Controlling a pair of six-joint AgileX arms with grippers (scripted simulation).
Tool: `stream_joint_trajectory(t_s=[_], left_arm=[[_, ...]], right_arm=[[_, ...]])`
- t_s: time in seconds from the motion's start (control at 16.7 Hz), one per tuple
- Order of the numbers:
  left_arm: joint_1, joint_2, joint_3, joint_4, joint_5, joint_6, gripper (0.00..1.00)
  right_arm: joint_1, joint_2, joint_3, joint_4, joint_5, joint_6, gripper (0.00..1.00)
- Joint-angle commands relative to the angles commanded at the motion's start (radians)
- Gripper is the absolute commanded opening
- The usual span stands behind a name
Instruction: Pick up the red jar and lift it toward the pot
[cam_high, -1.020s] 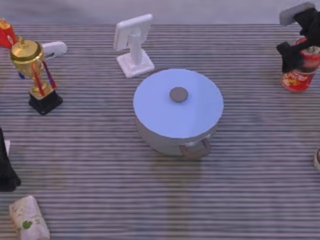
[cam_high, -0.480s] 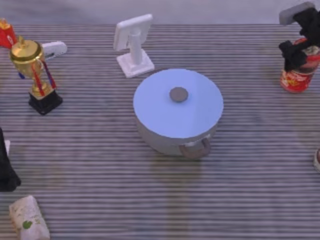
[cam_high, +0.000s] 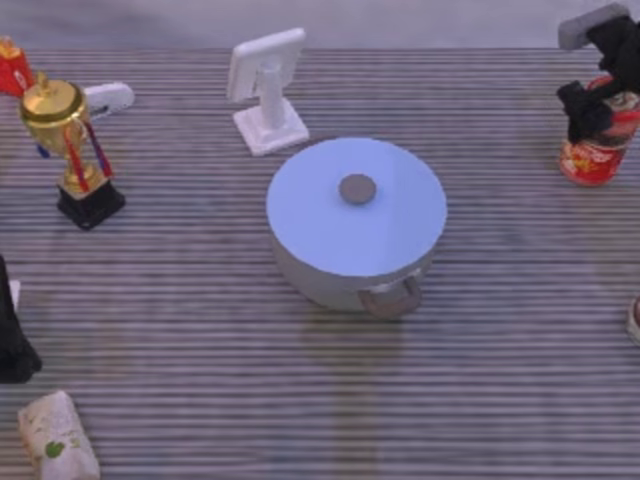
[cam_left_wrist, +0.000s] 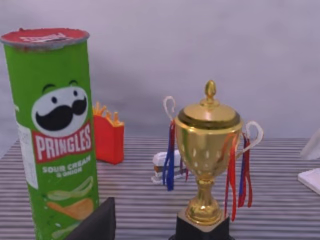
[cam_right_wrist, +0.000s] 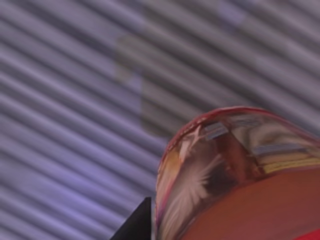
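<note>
Left arm: parked at the top view's left edge, low in the frame.
Pot (cam_high: 356, 222): centre of the frame, lid on, unmoved.
Red jar (cam_high: 594, 150): upper right of the frame, practically where it was half a second ago; long axis near upright, lid end tipped toward the right edge.
Right gripper (cam_high: 596, 104): still clamped on the jar's top.

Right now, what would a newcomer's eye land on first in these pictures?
The pot, large and grey with a pale blue lid, dominates the table's middle. At the far right edge my right gripper is down around the red jar. On the left a gold trophy stands out, and the left wrist view has a green Pringles can tall at its left side; the left gripper sits parked at the left edge.
</note>
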Motion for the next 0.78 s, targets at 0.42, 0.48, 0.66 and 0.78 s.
stream_joint_trajectory(t_s=[0.42, 0.48, 0.66, 0.78], left_arm=[[0.0, 0.0, 0.0, 0.0, 0.0, 0.0, 1.0], [0.0, 0.0, 0.0, 0.0, 0.0, 0.0, 1.0], [0.0, 0.0, 0.0, 0.0, 0.0, 0.0, 1.0], [0.0, 0.0, 0.0, 0.0, 0.0, 0.0, 1.0]], right_arm=[[0.002, -0.116, -0.116, 0.005, -0.002, 0.001, 0.0], [0.004, -0.166, -0.169, 0.007, -0.002, 0.001, 0.0], [0.008, -0.341, -0.352, 0.013, -0.004, 0.001, 0.0], [0.01, -0.449, -0.464, 0.015, -0.005, 0.002, 0.0]])
